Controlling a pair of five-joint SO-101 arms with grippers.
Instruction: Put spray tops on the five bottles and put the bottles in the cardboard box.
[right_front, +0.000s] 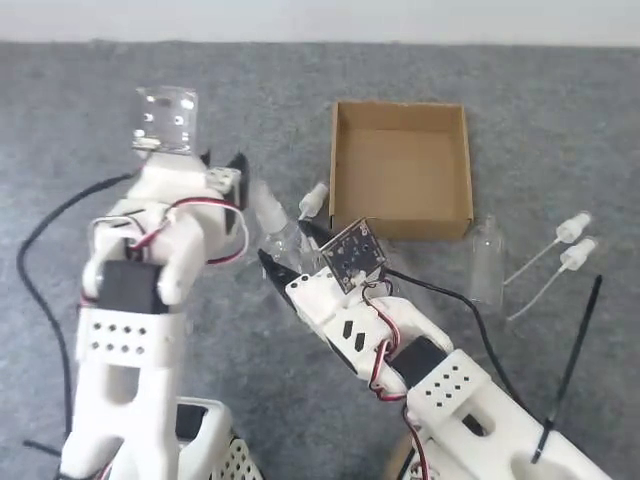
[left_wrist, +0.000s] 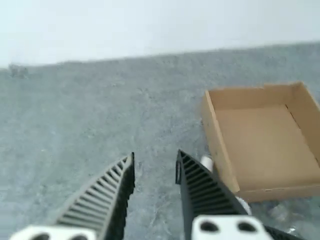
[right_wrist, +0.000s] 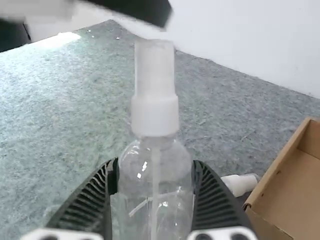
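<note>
Since no bottle lies in the box (right_front: 400, 175) yet, the high view puts the job at its first one. The right gripper (right_front: 283, 240) is clamped on a bottle (right_front: 272, 215) left of the box, with the left gripper (right_front: 222, 162) just beside it. In the left wrist view the left claw stands apart, holding nothing, above the mat (left_wrist: 75, 125). In the right wrist view the held bottle wears its top (right_wrist: 154, 100), so capping looks done. The next move would be to carry it over the box wall and release.
</note>
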